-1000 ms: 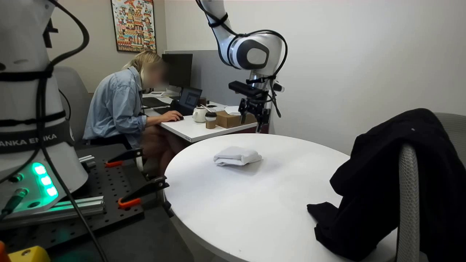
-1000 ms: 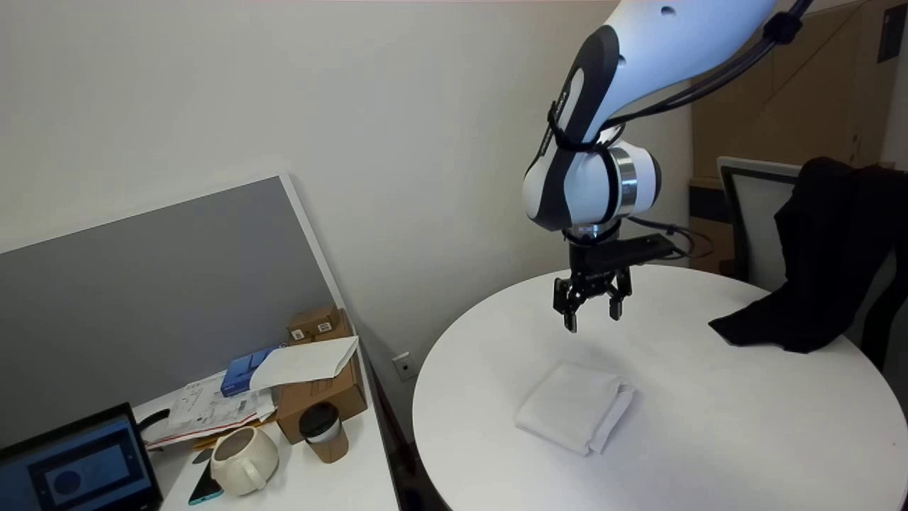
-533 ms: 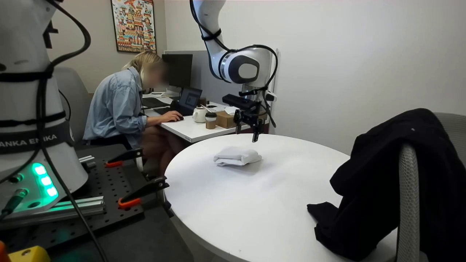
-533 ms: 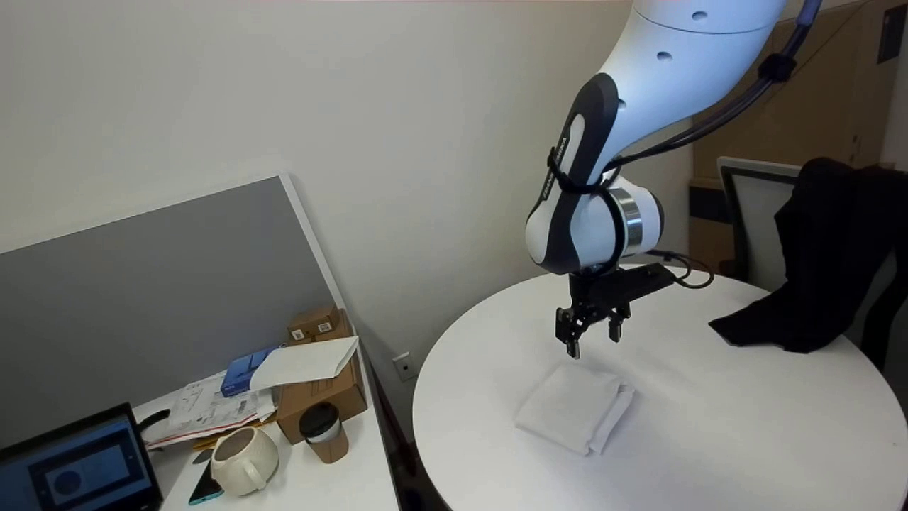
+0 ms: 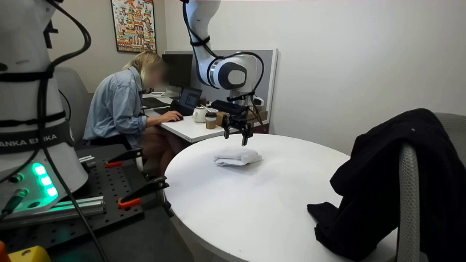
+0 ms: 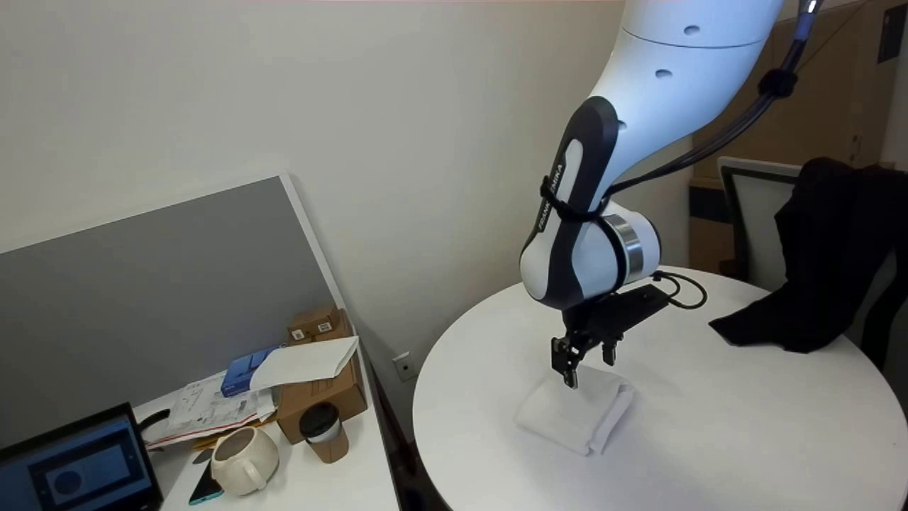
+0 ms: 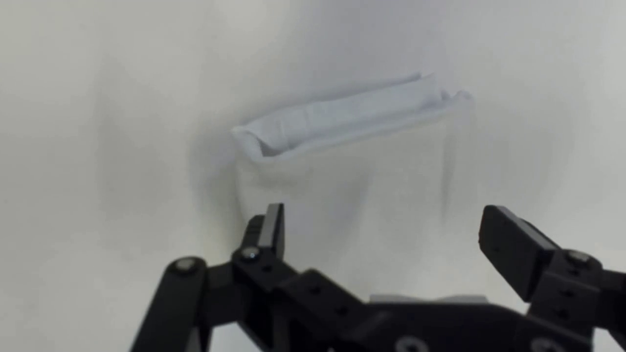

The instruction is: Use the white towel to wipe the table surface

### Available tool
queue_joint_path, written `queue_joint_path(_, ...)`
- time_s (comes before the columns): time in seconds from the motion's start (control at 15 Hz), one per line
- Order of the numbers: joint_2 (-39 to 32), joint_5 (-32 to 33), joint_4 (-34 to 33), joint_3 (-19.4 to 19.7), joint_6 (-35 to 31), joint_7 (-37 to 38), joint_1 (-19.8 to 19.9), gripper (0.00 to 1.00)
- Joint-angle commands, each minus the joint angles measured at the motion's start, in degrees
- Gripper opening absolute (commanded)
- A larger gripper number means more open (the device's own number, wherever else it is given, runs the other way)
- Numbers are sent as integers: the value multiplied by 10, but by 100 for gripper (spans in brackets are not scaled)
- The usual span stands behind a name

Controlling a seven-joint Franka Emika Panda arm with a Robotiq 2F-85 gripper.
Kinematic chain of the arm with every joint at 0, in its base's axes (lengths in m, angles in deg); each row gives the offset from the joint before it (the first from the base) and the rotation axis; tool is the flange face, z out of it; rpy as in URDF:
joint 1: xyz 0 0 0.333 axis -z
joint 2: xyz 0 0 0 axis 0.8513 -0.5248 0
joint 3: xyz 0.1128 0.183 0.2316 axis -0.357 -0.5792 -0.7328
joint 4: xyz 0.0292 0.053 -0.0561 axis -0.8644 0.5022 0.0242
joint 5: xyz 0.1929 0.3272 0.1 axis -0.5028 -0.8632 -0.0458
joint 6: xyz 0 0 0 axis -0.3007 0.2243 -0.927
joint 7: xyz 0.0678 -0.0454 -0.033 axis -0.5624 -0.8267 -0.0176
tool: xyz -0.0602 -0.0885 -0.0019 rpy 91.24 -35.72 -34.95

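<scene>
The white towel (image 5: 236, 157) lies folded in a flat pad on the round white table (image 5: 276, 207). It also shows in an exterior view (image 6: 571, 422) and in the wrist view (image 7: 352, 183), its layered folded edge turned toward the top of the picture. My gripper (image 5: 236, 140) is open and empty, pointing down above the towel's far part. In an exterior view the gripper (image 6: 590, 373) overlaps the towel's back edge. In the wrist view the open fingers (image 7: 384, 210) straddle the towel's width, with part of it hidden under the gripper body. The fingers appear apart from the towel.
A black garment (image 5: 386, 196) hangs over a chair and lies partly on the table. A desk (image 5: 193, 131) beside the table holds a mug (image 6: 245, 461), a paper cup (image 6: 325, 433) and boxes (image 6: 351, 390). A person (image 5: 116, 98) sits at this desk.
My gripper has moved down and over the towel, going left in one exterior view and toward the camera in another. It stays open. The towel has not moved.
</scene>
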Motion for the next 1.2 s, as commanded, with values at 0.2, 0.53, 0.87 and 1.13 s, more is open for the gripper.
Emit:
queue_joint_path(0.2, 4, 19, 12, 25, -18, 45, -7, 100)
queue_joint_path(0.53, -30, 37, -25, 56, -45, 93, -20, 100)
queue_joint_path(0.87, -58, 50, -73, 64, -39, 128, -52, 100)
queue_joint_path(1.13, -105, 75, -126, 87, -15, 165, -89, 100)
